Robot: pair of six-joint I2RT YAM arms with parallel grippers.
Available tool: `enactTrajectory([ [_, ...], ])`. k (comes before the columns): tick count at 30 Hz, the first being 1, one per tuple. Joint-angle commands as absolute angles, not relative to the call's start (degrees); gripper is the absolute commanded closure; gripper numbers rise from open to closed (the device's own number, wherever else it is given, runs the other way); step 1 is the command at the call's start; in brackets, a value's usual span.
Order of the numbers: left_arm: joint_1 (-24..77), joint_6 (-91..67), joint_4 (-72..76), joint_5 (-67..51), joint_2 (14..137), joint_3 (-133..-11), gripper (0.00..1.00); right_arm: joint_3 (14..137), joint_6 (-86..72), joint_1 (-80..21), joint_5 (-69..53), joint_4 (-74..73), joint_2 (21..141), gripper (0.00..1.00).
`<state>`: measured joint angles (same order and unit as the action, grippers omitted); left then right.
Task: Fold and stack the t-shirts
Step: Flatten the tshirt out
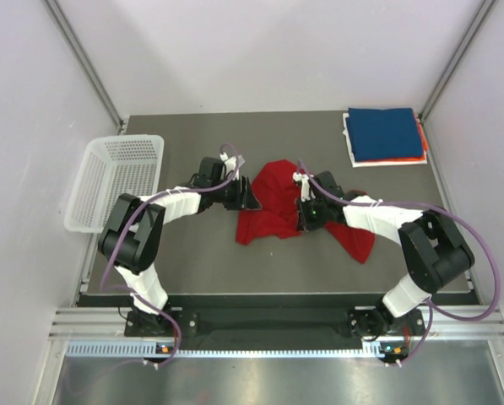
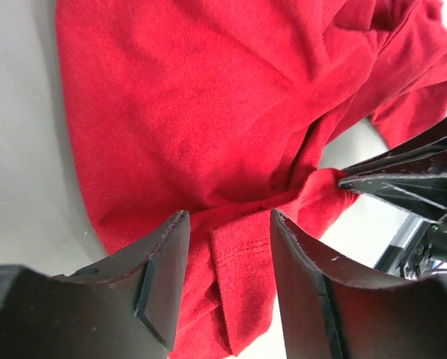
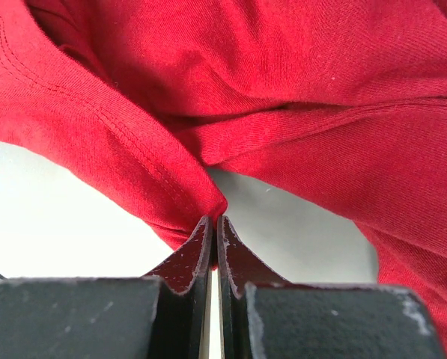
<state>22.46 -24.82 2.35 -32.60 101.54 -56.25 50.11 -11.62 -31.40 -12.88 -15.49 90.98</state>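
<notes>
A large bright red t-shirt (image 1: pixel 273 207) lies crumpled at the middle of the table. My left gripper (image 1: pixel 250 198) is at its left edge. In the left wrist view its jaws (image 2: pixel 227 224) stand open astride a hemmed fold of the red cloth (image 2: pixel 242 262), with gaps on both sides. My right gripper (image 1: pixel 305 215) is at the shirt's right side, shut on a pinch of the red hem (image 3: pixel 171 187) right at its fingertips (image 3: pixel 214 223). A stack of folded t-shirts sits at the back right: dark blue (image 1: pixel 387 133) on top, orange (image 1: pixel 422 145) and white (image 1: pixel 349 139) edges showing beneath.
A white mesh basket (image 1: pixel 108 181) hangs over the table's left edge. Part of the red shirt (image 1: pixel 357 240) trails toward the right arm. The right gripper's fingers (image 2: pixel 403 179) show close by in the left wrist view.
</notes>
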Motion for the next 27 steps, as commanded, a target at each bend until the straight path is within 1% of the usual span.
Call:
enactTrajectory([
  [1, 23.1, -22.7, 4.3, -34.0, 102.3, -58.2, 0.48, 49.9, -11.0, -31.9, -12.6, -14.0, 88.5, 1.0],
  [12, 23.2, -23.6, 6.2, -35.6, 104.1, -57.9, 0.54, 49.7, -11.2, -31.9, -12.6, -13.8, 88.8, 1.0],
  [19, 23.2, -25.0, 8.3, -37.6, 104.4, -57.4, 0.61, 49.8, -11.2, -31.9, -12.6, -13.8, 88.5, 1.0],
  [22, 23.3, -25.5, 8.6, -38.1, 104.2, -57.3, 0.72, 49.9, -11.2, -31.8, -12.6, -14.0, 88.5, 1.0],
  [23, 23.2, -25.7, 8.8, -38.5, 103.8, -57.0, 0.79, 49.9, -11.3, -31.7, -12.6, -13.9, 88.4, 1.0],
  [26, 23.3, -26.3, 8.9, -38.9, 103.4, -56.7, 0.89, 50.1, -11.5, -31.9, -12.7, -14.0, 88.2, 1.0],
  [27, 23.2, -26.2, 8.5, -38.4, 103.4, -56.6, 0.9, 50.1, -11.6, -31.9, -12.7, -14.0, 88.1, 1.0],
])
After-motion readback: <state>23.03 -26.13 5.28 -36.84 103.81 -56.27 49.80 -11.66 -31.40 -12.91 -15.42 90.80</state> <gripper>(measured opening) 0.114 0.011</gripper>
